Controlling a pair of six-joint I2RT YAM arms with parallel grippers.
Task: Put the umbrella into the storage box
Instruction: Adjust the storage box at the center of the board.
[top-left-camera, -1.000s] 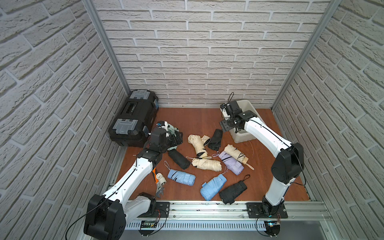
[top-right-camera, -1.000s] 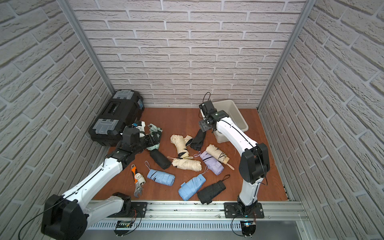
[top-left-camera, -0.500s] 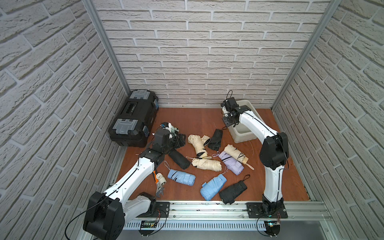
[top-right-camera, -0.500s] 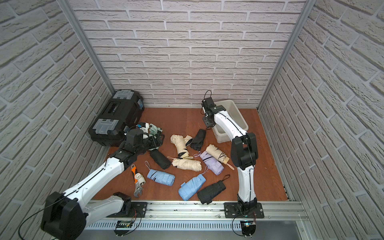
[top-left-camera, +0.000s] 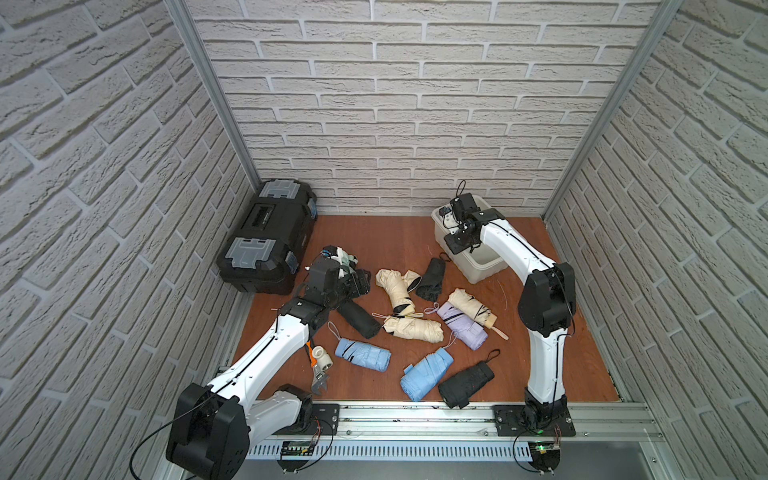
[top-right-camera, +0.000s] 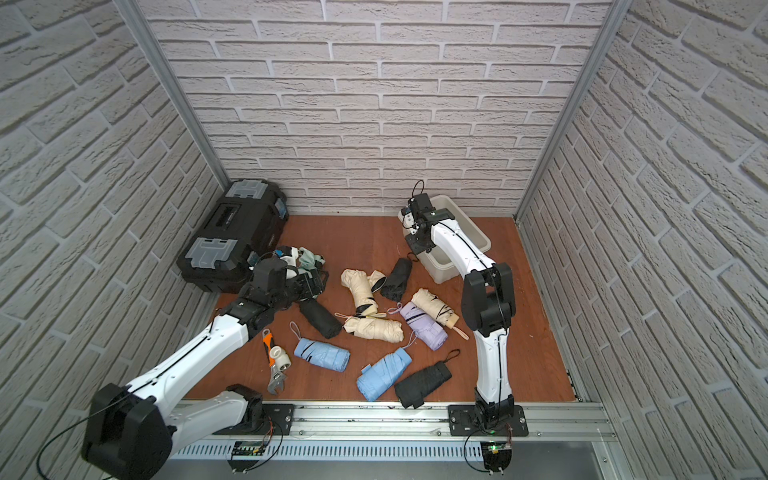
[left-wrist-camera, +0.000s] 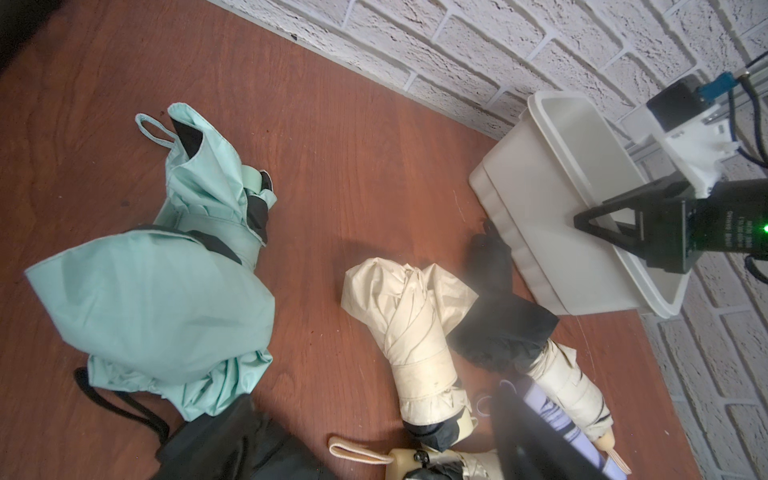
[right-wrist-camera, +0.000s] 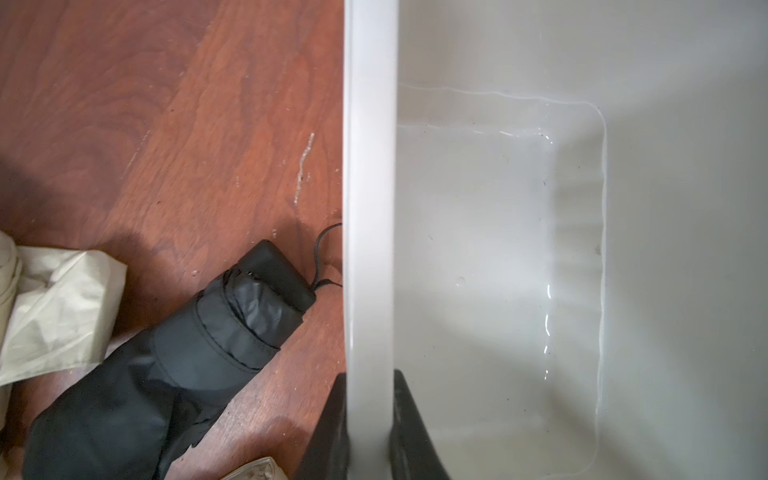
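The right end effector (right-wrist-camera: 370, 380) is clenched on the rim of the off-white storage box (right-wrist-camera: 498, 249), with one finger outside the wall and one inside. The box stands on the wooden counter (top-left-camera: 374, 237) near the back wall. A black folded umbrella (right-wrist-camera: 187, 353) lies just beside it. The left end effector (top-left-camera: 356, 282) hangs released by a mint umbrella (left-wrist-camera: 166, 291), near the black toolbox (top-left-camera: 266, 237).

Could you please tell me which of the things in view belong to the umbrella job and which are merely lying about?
Belong: off-white plastic storage box, rim clamped by right gripper; folded mint-green umbrella, lilac umbrella, cream umbrellas, light-blue umbrellas, black umbrellas.

Lying about: black plastic toolbox with grey latches; orange-handled adjustable wrench; white plastic pipe fitting.
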